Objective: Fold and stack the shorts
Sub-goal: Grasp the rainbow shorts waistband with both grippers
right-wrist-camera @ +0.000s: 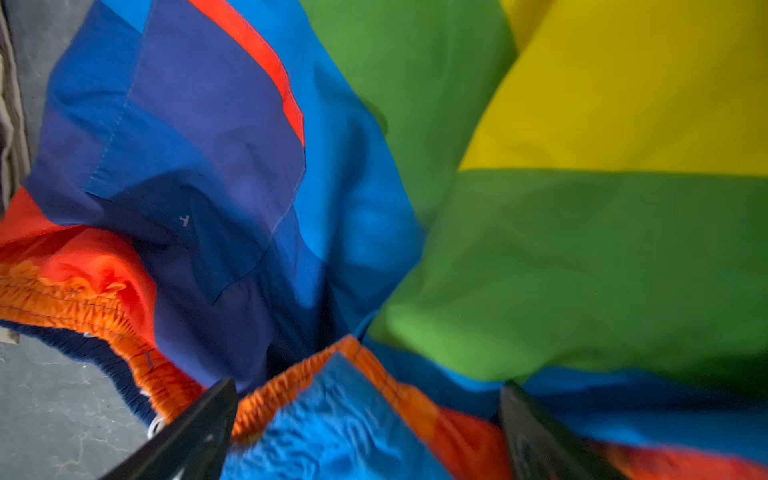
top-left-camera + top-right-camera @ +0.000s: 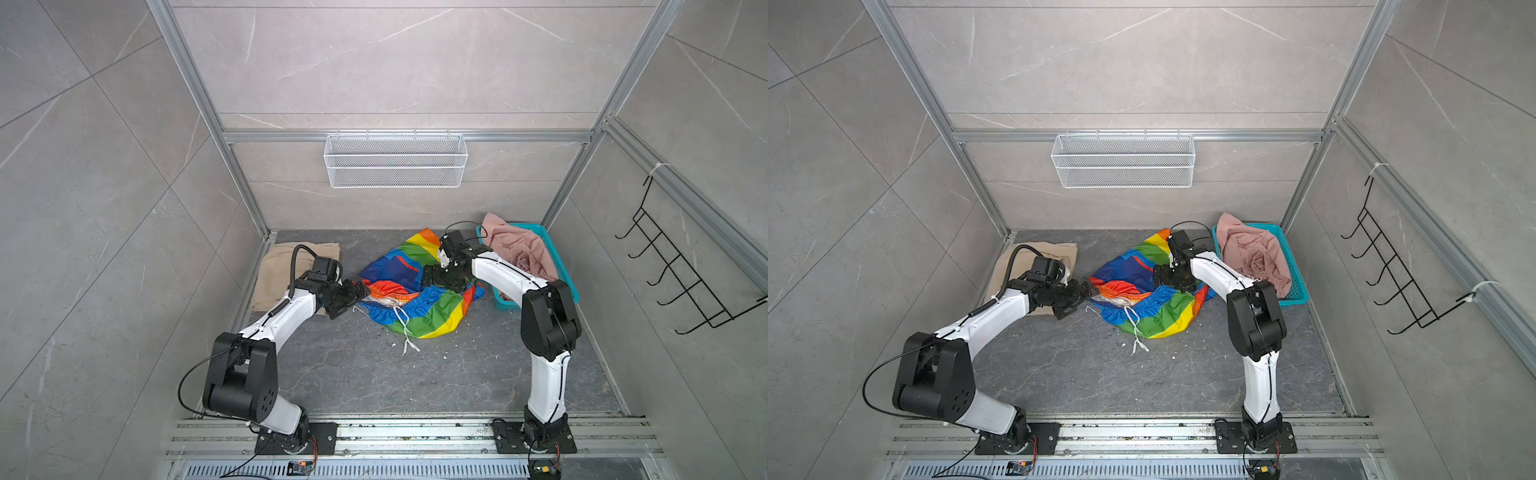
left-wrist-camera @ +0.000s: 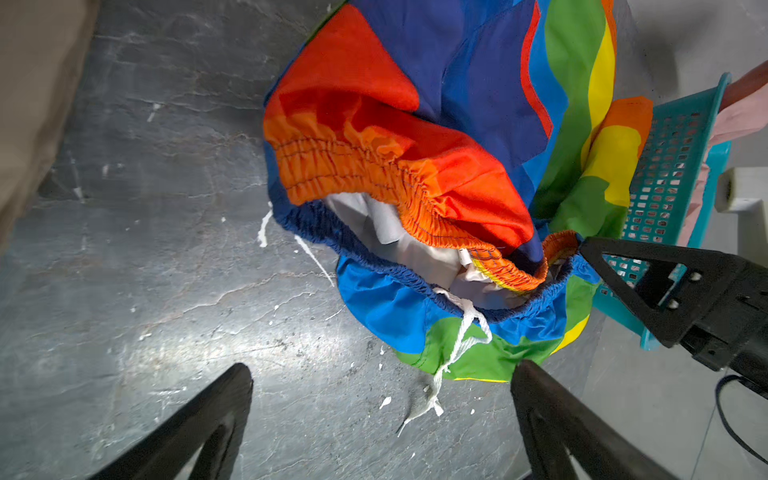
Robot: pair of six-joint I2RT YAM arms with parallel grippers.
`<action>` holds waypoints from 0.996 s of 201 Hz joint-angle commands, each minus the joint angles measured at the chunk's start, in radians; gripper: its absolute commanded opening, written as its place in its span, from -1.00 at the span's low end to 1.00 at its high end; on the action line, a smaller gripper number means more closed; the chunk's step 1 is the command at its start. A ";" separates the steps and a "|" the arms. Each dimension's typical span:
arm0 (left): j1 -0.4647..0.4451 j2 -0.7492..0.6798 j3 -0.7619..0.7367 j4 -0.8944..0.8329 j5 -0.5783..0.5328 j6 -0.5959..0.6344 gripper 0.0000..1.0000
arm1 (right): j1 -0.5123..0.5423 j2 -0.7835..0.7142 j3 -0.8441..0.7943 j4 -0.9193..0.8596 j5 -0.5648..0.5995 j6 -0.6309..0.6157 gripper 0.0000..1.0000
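On the dark counter [image 2: 374,374] the rainbow shorts [image 2: 419,320] lie crumpled in the middle, waistband [image 2: 386,300] gaping toward the left claw [image 2: 350,300], spread wide and empty just beside it. The right claw [image 2: 442,282], likewise spread and gripping nothing, sits over the heap's far side, so it's nearer. Beyond, beige shorts [image 2: 278,266] lie flat left; pink shorts [image 2: 519,249] fill the teal basket [image 2: 528,227].

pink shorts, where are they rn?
In both top views the pink shorts lie crumpled in the teal basket at the table's far right corner, just right of the rainbow shorts.
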 commanded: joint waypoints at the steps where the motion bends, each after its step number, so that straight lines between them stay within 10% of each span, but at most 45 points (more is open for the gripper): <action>1: -0.004 0.071 0.087 0.053 0.037 -0.004 0.99 | 0.020 -0.011 0.024 -0.022 -0.083 -0.046 0.98; 105: 0.002 0.318 0.282 -0.011 0.011 0.066 0.99 | 0.230 -0.543 -0.640 0.220 -0.310 0.026 0.99; 200: -0.050 0.196 0.364 -0.129 0.111 0.113 0.99 | 0.043 -0.555 -0.572 0.183 -0.298 0.114 0.97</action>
